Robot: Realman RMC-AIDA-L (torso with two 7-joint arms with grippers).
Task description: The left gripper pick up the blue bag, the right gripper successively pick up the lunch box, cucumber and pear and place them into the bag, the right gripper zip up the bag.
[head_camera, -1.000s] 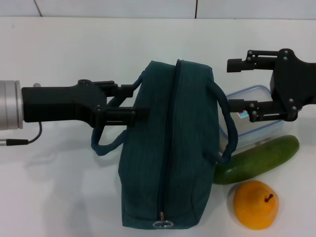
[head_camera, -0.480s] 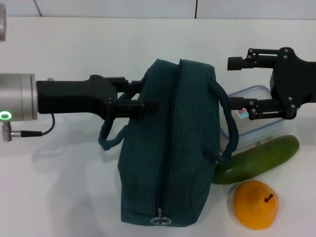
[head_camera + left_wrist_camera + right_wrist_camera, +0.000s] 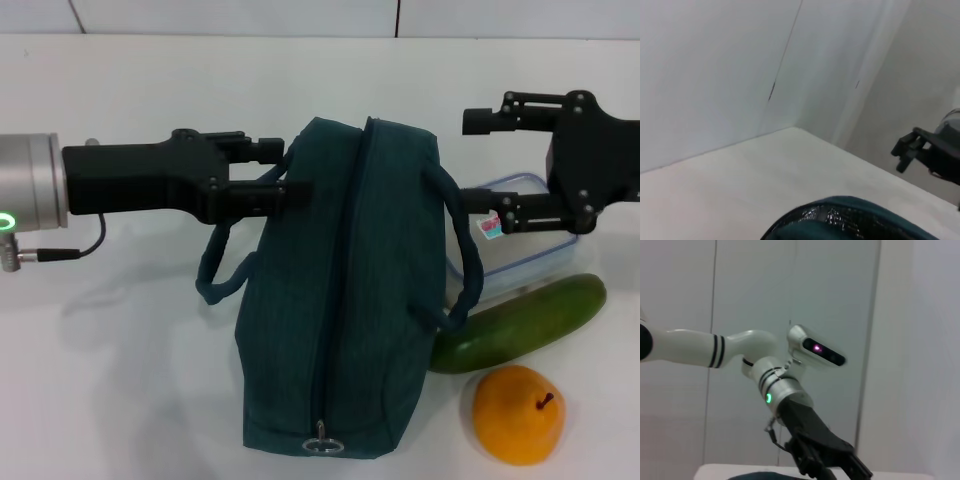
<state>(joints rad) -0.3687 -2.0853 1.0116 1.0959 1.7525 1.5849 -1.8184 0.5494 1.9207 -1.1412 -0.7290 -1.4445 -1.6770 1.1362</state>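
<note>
The left end effector [image 3: 285, 170] reaches in from the frame's left, closing on the near strap of the blue bag [image 3: 345, 290] at centre. The right end effector [image 3: 480, 170], fingers spread, hangs at upper right above the lunch box [image 3: 525, 255]; cucumber [image 3: 520, 323] and pear [image 3: 518, 414] lie lower right on the bench [image 3: 120, 380].

Blue bag [image 3: 345, 290] crowds lunch box [image 3: 520, 235]; pear [image 3: 518, 413] stands clear

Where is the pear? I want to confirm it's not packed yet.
In the head view the pear sits on the table at the robot's right, just in front of the cucumber and beside the blue bag, outside it.
</note>
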